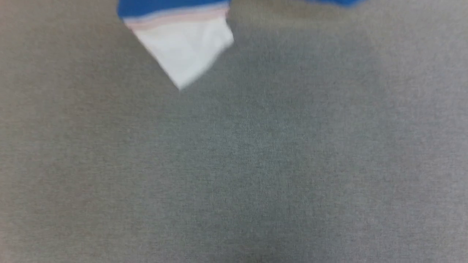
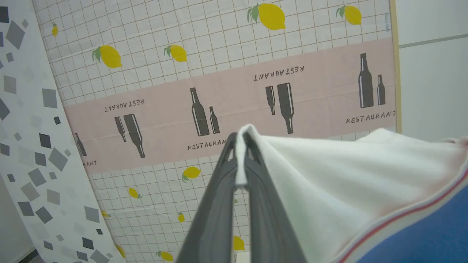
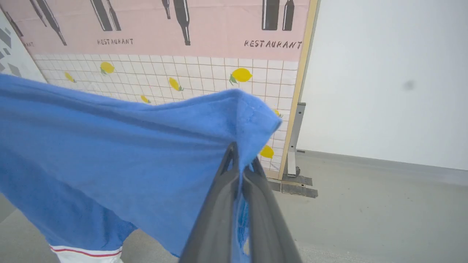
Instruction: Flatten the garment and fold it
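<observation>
grip first, from the left: the left gripper (image 2: 240,141) is clamped on a folded edge of the white sleeve of the garment (image 2: 340,182). the red-and-white trim and the blue body run off to the lower right of the left wrist view. in the head view the sleeve hangs as a white point toward the grey work surface (image 1: 234,164), and the blue body crosses the top edge. the shirt looks lifted clear of the surface, though blur makes contact hard to rule out. on the right, the right gripper (image 3: 237,160) is closed on a stitched blue corner, most likely hem, with the fabric draping away to the left of that view.

to do this step well, i judge both pinches should hold firm while the arms draw apart evenly until the sag goes. then the far hanging edge should touch down first and the rest be laid toward the robot, so no crease gets trapped.

the long axis seems to run side to side between the two grips, with the sleeve end at the robot's left and the blue corner at its right. which way the collar faces i cannot tell.
</observation>
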